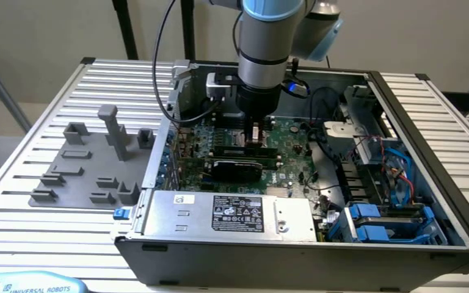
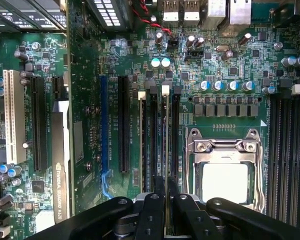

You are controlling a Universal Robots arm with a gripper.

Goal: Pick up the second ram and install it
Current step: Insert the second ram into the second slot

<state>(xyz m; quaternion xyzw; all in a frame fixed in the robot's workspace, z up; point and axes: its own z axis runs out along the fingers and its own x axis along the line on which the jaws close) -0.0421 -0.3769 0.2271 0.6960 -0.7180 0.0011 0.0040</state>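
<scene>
— While the gripper [image 2: 166,200] is clamped on the second ram [image 2: 166,145], which step is reached?
— Seating: the stick is held edge-on over its motherboard [image 1: 287,143] slot; straight, even downward pressure is called for.

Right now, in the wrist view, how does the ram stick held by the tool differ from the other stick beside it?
The second ram sits gripped in the tool; the other stick stands free of it. The second ram lies nearer the CPU socket; the other stick lies nearer the blue slot. Both are seen edge-on, and they run parallel.
</scene>
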